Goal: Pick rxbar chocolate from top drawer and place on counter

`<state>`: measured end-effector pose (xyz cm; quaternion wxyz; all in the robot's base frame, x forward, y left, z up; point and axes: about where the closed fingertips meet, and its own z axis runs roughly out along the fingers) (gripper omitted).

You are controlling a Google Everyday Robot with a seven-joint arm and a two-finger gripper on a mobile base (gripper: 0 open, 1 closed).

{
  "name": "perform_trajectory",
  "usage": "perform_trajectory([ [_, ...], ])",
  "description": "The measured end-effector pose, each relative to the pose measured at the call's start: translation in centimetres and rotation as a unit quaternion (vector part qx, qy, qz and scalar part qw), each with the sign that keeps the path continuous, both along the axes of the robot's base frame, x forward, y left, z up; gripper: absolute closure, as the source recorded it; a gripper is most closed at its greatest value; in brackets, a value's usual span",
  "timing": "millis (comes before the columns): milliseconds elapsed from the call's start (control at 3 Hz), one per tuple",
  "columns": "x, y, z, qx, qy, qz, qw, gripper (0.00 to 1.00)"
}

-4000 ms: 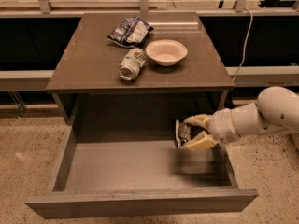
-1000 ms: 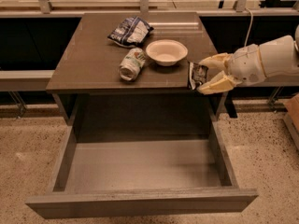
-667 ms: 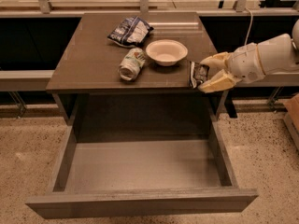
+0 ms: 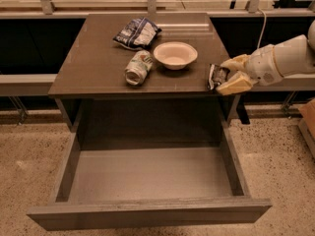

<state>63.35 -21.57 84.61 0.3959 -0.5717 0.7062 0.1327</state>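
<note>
My gripper (image 4: 227,75) comes in from the right on a white arm and is opening around the rxbar chocolate (image 4: 215,76), a small black bar with a white patch. It is releasing the bar upright at the right front edge of the counter (image 4: 98,63), just above the surface. The top drawer (image 4: 147,178) stands pulled open below, its grey floor bare.
On the counter lie a blue-and-white chip bag (image 4: 137,32), a white bowl (image 4: 175,54) and a white-green can (image 4: 138,67) on its side. A cable (image 4: 259,23) hangs behind the counter's right side.
The gripper lifted the bar out of the drawer up to the counter's right edge. Over the last second it has barely moved.
</note>
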Motion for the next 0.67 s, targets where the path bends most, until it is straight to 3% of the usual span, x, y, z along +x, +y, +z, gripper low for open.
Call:
perform_trajectory([
  [667,1.68,-0.32,0.58,-0.002,0.0,-0.013,0.9999,0.28],
])
